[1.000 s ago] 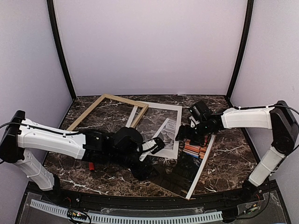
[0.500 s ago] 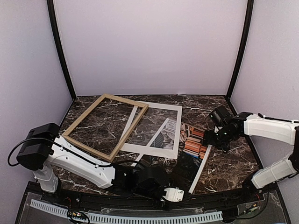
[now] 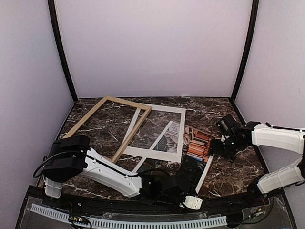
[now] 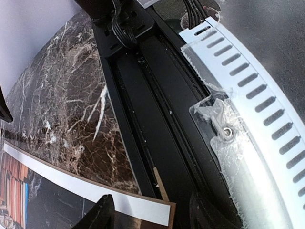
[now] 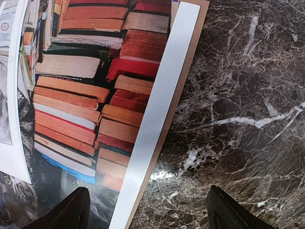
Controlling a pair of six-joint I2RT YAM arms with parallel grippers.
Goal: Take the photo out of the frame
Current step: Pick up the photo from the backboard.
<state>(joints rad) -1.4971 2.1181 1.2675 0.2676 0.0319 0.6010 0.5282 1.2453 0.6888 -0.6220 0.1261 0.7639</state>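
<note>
The frame (image 3: 107, 126) of light wood lies flat at the left of the marble table, with marble showing through its empty middle. The photo (image 3: 196, 150), with its stacked red-orange books (image 5: 86, 95), lies apart from it at centre right on a brown backing board (image 5: 190, 57). My right gripper (image 3: 215, 145) (image 5: 152, 212) is open and hangs over the photo's white right margin (image 5: 157, 109). My left gripper (image 3: 190, 199) (image 4: 152, 217) is open at the table's near edge. The photo's near corner (image 4: 143, 210) lies between its fingers without touching them.
A white mat border (image 3: 159, 130) lies between frame and photo, overlapping both, with the photo's left part showing through it. A black rail (image 4: 157, 109) and a white slotted strip (image 4: 248, 95) run along the near edge. Walls close in the left, back and right sides.
My left arm has swung from the table's middle down to the near edge, uncovering the frame. My right arm has drawn back to the right, off the photo's book area.
</note>
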